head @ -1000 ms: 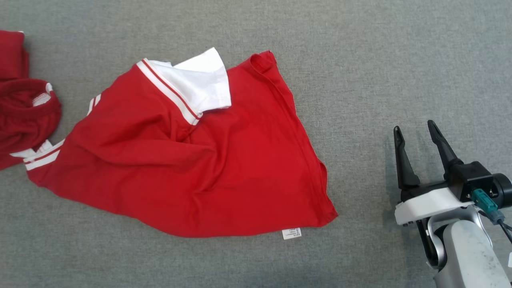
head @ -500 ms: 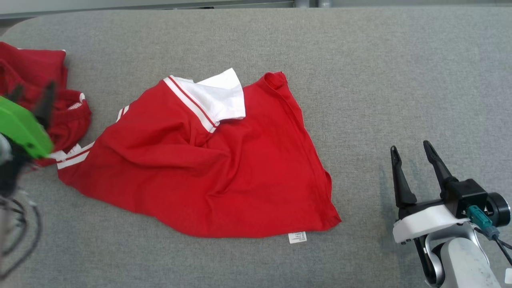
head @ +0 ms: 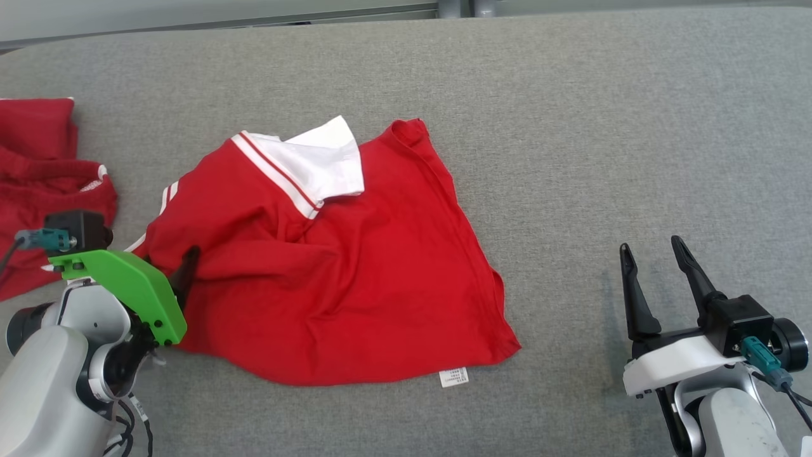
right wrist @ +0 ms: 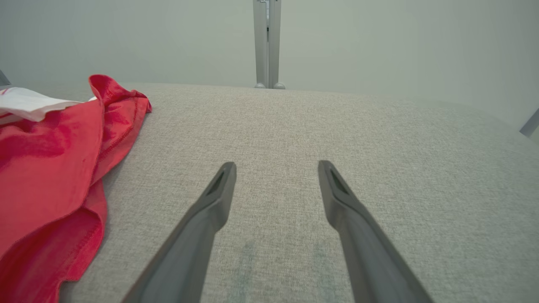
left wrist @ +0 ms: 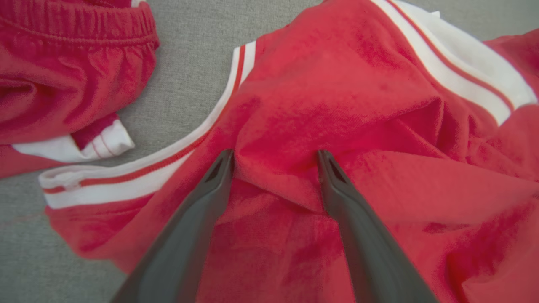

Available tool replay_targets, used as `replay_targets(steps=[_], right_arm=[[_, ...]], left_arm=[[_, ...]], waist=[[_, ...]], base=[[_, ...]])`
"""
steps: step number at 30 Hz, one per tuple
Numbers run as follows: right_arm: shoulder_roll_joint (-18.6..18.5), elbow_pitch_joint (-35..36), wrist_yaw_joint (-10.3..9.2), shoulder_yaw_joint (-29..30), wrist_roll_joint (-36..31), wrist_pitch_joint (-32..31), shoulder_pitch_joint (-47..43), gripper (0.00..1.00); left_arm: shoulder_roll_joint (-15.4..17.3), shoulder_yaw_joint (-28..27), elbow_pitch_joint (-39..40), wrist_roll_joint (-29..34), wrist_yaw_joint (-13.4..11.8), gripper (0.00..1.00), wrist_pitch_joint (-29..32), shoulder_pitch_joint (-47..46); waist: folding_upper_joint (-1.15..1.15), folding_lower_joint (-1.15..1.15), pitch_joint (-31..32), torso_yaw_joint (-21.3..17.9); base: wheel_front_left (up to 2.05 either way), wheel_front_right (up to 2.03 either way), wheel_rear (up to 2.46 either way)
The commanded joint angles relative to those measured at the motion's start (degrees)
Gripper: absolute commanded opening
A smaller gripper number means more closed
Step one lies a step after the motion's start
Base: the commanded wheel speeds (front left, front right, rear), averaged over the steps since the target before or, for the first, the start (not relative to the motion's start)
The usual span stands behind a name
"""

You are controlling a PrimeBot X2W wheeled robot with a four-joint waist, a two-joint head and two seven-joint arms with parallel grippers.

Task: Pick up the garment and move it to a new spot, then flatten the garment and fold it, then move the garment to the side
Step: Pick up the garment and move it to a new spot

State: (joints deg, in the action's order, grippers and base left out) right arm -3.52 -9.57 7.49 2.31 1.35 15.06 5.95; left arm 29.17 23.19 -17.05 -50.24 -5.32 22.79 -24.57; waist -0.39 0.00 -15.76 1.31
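Note:
The garment (head: 355, 266) is a red top with white stripes and a white sleeve folded over it, lying crumpled on the grey padded surface (head: 571, 127). My left gripper (head: 168, 260), on a green mount, is down at the garment's left part. In the left wrist view that left gripper (left wrist: 274, 158) is open, its two fingers astride a raised fold of the garment (left wrist: 379, 84). My right gripper (head: 650, 244) stands open over bare grey surface, well right of the garment. The right wrist view has the right gripper (right wrist: 276, 165) with nothing between its fingers and the garment (right wrist: 42, 147) to its left.
A second red piece of clothing (head: 44, 184) with an elastic waistband lies bunched at the far left, close to the garment's striped edge; the left wrist view has it (left wrist: 63, 75) at the upper left. The surface's far edge (head: 254, 22) runs along the top.
The head camera has shifted. My left arm has come into view and settled its open fingers on the garment's left part. The right gripper stays open in place.

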Motion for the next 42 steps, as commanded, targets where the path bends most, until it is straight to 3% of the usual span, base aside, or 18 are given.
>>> replay_targets(steps=[1,4,5,6,14,21,26,36,42], right_arm=[[0.03,0.21,0.00,-0.04,0.19,0.18,-0.16,1.00],[0.09,0.00,0.00,-0.06,0.33,0.18,0.13,1.00],[0.12,-0.12,0.00,-0.10,0.42,0.18,0.22,1.00],[0.14,-0.22,0.00,-0.16,0.51,0.18,0.28,1.00],[0.43,-0.75,0.00,-0.32,1.20,0.18,-0.72,1.00],[0.56,-0.74,0.00,-0.22,2.22,0.18,-2.25,1.00],[0.57,-0.68,0.00,0.40,3.08,0.18,-2.80,1.00],[0.60,-0.95,0.00,-1.65,5.34,0.18,-0.57,1.00],[0.59,-1.22,0.00,-2.32,6.78,0.18,0.26,1.00]], left_arm=[[-0.21,0.08,-0.48,-0.37,-0.13,1.00,0.19,0.36],[-0.60,0.60,-2.57,-0.04,0.06,1.00,0.41,-0.46],[-0.95,0.92,-3.28,-0.33,0.39,0.95,0.79,-0.59],[-1.32,1.32,-3.79,-0.64,0.90,0.00,1.18,-0.72],[-4.18,6.75,0.76,2.60,4.63,0.00,1.63,-2.85],[-10.43,13.87,13.10,6.91,5.29,0.00,2.32,-6.55],[-14.94,19.17,16.94,10.06,4.66,0.00,3.75,-8.41],[-24.47,28.03,2.10,15.99,4.74,0.00,0.02,-12.20],[-26.05,31.59,-3.95,16.79,5.74,0.00,-5.54,-15.86]], waist=[[0.39,0.00,-0.21,-0.60],[0.39,0.00,-0.24,-1.40],[0.39,0.00,-0.17,-1.69],[0.39,0.00,-0.05,-2.04],[0.39,0.00,1.81,-5.11],[0.39,0.00,4.01,-9.83],[0.39,0.00,4.47,-12.82],[0.39,0.00,1.71,-18.56],[0.39,0.00,-0.07,-19.97]], base=[[0.00,0.00,0.00],[0.00,0.00,0.00],[0.00,0.00,0.00],[0.00,0.00,0.00],[0.00,0.00,0.00],[0.00,0.00,0.00],[0.00,0.00,0.00],[0.00,0.00,0.00],[0.00,0.00,0.00]])
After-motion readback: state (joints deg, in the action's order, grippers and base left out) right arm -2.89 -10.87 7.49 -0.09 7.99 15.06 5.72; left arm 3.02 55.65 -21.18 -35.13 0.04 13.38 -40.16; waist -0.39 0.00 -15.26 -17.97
